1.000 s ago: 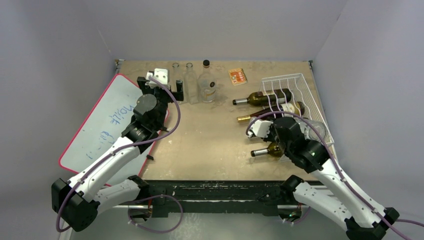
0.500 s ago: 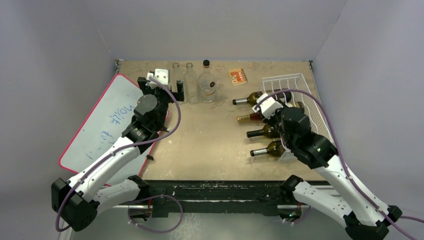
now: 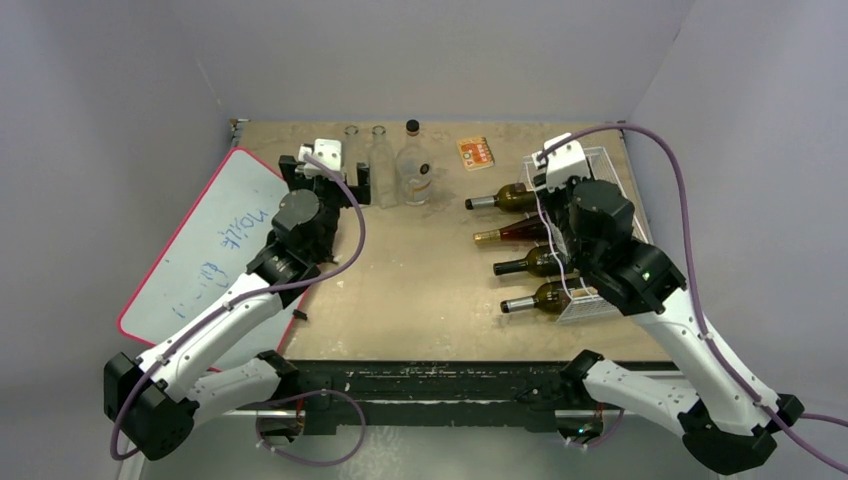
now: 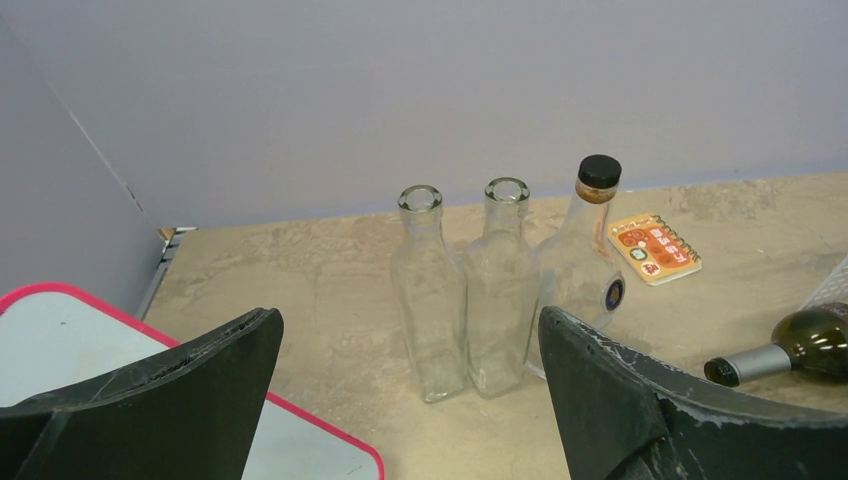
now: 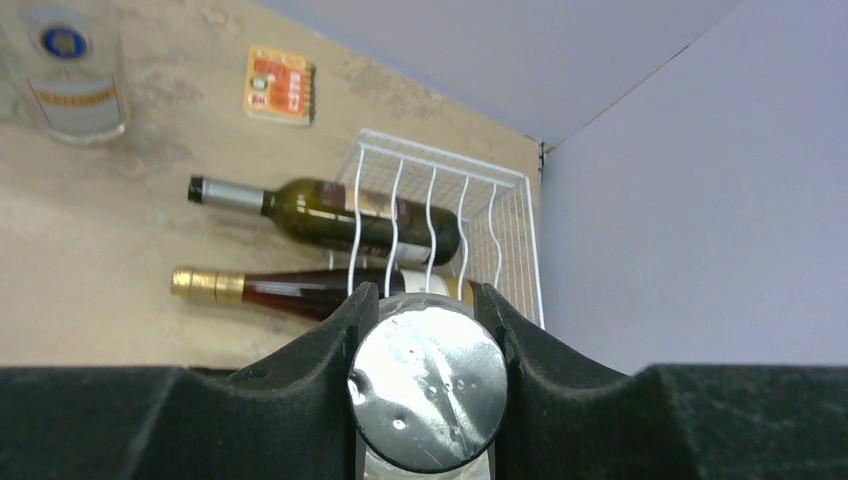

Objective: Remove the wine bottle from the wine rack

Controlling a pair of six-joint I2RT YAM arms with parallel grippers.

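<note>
Right tool [image 5: 425, 340] clamped on the silver-capped end of a wine bottle [image 5: 428, 400] held over the wine rack [image 5: 500, 230], other bottles [image 5: 330, 215] lying there; lift apparently done, set-down on the counter [image 5: 100, 220] remaining; left tool [image 4: 408, 330] agape, well apart from the rack.

Three cameras, one table [image 3: 420, 290]: a high overview and two wrist close-ups

Top camera hangs above and behind the arm bases [image 3: 150, 410], looking down from far enough back for the whole tabletop. Left wrist camera rides well above the table, facing the back wall [image 4: 400, 90] between the spread fingers of the left gripper [image 4: 410, 330], close to the clear bottles [image 4: 465, 290]. Right wrist camera tilts steeply down over the right gripper [image 5: 422, 292], the wine bottle [image 5: 425, 390] it clamps filling the foreground, the wine rack [image 5: 515, 250] just beyond. Both wrist views catch the orange notebook [image 4: 655, 250] and the green bottle [image 4: 790, 345] near it; the overhead holds everything
</note>
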